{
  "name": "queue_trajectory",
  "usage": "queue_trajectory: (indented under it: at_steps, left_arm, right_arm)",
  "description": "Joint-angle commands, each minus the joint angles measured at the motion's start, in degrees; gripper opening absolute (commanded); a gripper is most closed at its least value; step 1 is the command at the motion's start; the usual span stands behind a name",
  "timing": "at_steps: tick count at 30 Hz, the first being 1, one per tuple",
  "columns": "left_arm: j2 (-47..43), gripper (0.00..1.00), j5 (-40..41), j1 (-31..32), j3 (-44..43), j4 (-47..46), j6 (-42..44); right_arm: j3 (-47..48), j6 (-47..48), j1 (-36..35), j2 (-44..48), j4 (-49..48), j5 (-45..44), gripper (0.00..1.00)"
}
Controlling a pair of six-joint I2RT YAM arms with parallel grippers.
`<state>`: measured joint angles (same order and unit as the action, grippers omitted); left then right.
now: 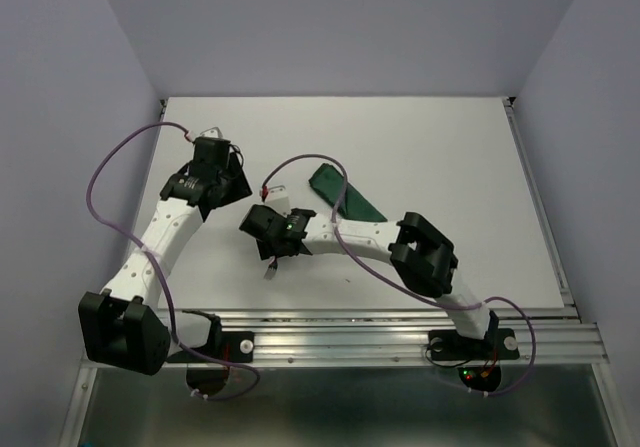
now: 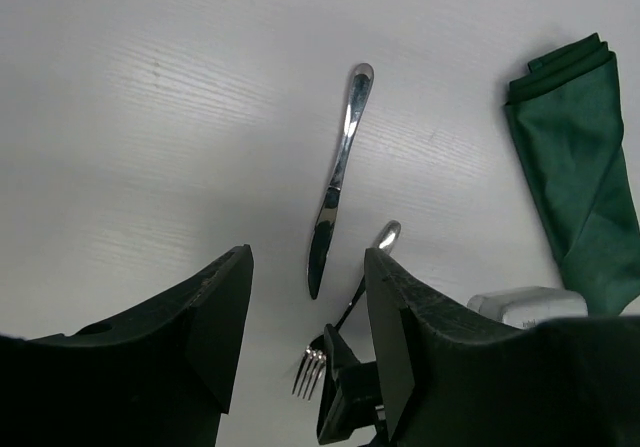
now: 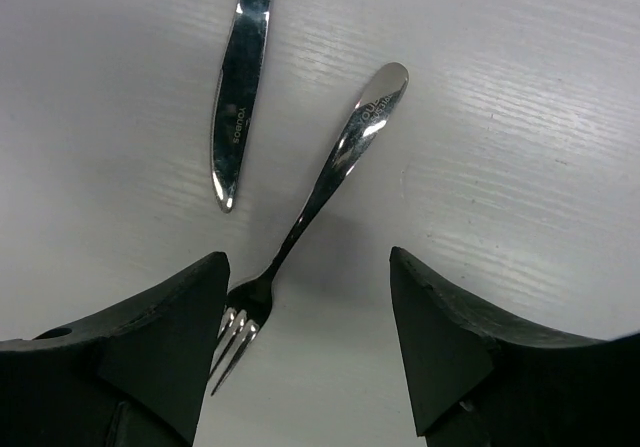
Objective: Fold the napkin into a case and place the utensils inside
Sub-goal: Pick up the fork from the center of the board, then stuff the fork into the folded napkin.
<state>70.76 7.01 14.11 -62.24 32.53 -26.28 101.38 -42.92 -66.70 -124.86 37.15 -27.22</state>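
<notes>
Right hand (image 3: 306,272) straddles fork (image 3: 330,177), seemingly outside case (image 2: 580,157).

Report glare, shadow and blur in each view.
Top external: even, soft light, no glare. Left wrist: bright glare along the knife; the napkin reads dark but sharp. Right wrist: the fork throws a soft shadow on the table; its own fingers are black and featureless.

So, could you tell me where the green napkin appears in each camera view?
Top external: the napkin lies near centre, up and right of the right gripper.
Left wrist: at the right edge, folded.
Right wrist: not in it.
Shared landmark: the right gripper, visible in all three.
</notes>
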Motion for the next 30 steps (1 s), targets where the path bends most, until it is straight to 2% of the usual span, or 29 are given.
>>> queue_trajectory:
  at_steps: [1,5,7,11,13,15,18,21,26,29,30]
  left_arm:
    - [-2.56,0.59,1.87,-0.57,1.94,1.04,1.32]
    - [-2.47,0.59,2.22,-1.01,2.65,0.87,1.67]
    - [-2.21,0.59,1.87,-1.19,3.17,0.43,1.67]
    - [-0.98,0.59,1.26,-1.19,3.79,-0.45,1.67]
    - [-0.63,0.59,0.82,-1.19,3.97,-0.98,1.67]
    - [0.43,0.59,0.38,-1.19,4.05,-1.59,1.41]
    - [3.06,0.59,0.02,-1.10,4.06,-2.56,-0.42]
    - [8.85,0.59,-0.67,-0.14,2.13,-2.57,-2.01]
    - [14.75,0.55,-6.56,0.48,-2.97,-5.20,-1.23]
    - [18.08,0.51,-6.65,0.48,-7.35,-4.24,0.26]
    - [19.14,0.50,-9.70,0.48,-8.42,-4.06,0.79]
  right_arm:
    - [4.26,-2.61,0.16,-2.75,3.28,-0.73,0.70]
    - [5.05,-2.35,0.16,-5.65,2.14,-0.81,0.66]
    - [5.75,-2.00,0.16,-7.59,3.01,-1.43,0.59]
    - [5.85,-1.73,0.16,-8.74,4.16,-2.92,0.38]
    - [4.44,-0.94,0.16,-7.07,3.38,-3.19,0.24]
    - [1.11,0.19,0.16,-3.58,1.37,-3.54,0.11]
    - [-5.98,5.01,0.16,1.09,-2.85,-2.32,0.01]
    - [-13.03,12.73,0.16,9.00,-12.41,-0.56,0.01]
    - [-21.30,21.46,2.79,18.14,-14.29,1.90,0.01]
    - [-26.13,26.38,6.30,24.65,-15.44,5.77,0.01]
    - [-27.11,27.96,7.45,26.14,-15.44,6.91,0.01]
